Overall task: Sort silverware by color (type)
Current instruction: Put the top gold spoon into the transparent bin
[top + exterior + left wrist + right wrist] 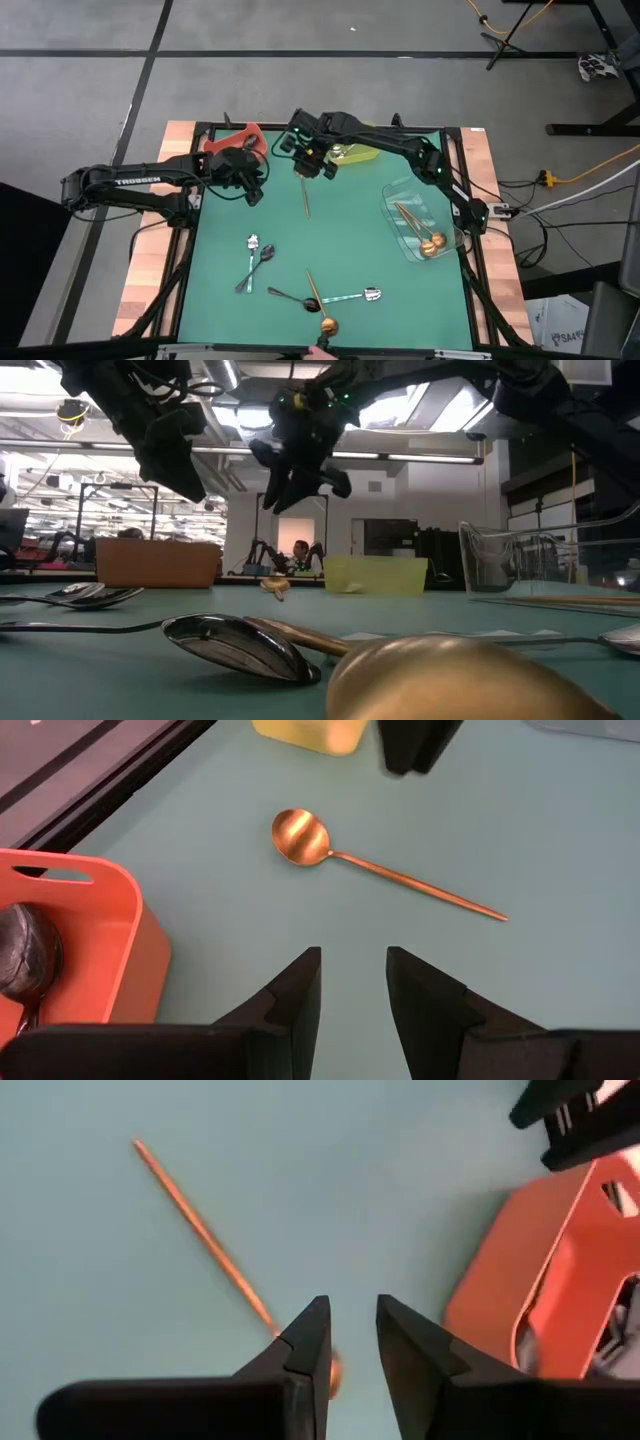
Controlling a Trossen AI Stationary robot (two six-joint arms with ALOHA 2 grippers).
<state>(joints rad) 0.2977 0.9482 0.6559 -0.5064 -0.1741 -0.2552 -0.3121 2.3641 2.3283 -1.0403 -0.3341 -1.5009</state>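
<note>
High view: right end effector (305, 168) is hovering over the bowl end of a copper-gold spoon (306, 198) lying on the counter (350, 250); a misaligned descent risks skidding it.

Left wrist view: left end effector (352, 982), fingers apart and empty, is facing the spoon beside the red bin (95, 935).

Right wrist view: fingers are standing apart, straddling the spoon's bowl below.

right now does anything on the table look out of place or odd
Nothing looks damaged or spilled. The loose spoons are simply unsorted: one copper-gold spoon lies alone near the red bin, under the right gripper, and a copper-gold spoon lies crossed over a black spoon at the near edge.
</note>
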